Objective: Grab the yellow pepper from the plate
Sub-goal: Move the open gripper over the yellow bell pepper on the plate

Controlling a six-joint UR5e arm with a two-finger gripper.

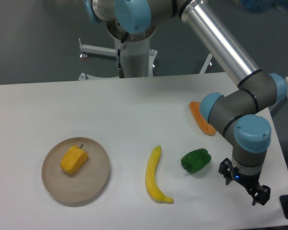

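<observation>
The yellow pepper [74,159] is small and yellow-orange with a short dark stem. It lies on the round beige plate [93,184] at the front left of the table. My gripper [244,186] hangs at the far right front of the table, far from the plate. Its two dark fingers are spread apart and nothing is between them.
A long yellow banana [156,176] lies in the front middle. A green pepper [196,160] sits just left of my gripper. An orange wedge-shaped piece [200,118] lies behind it, partly hidden by my arm. The table's right edge is near my gripper.
</observation>
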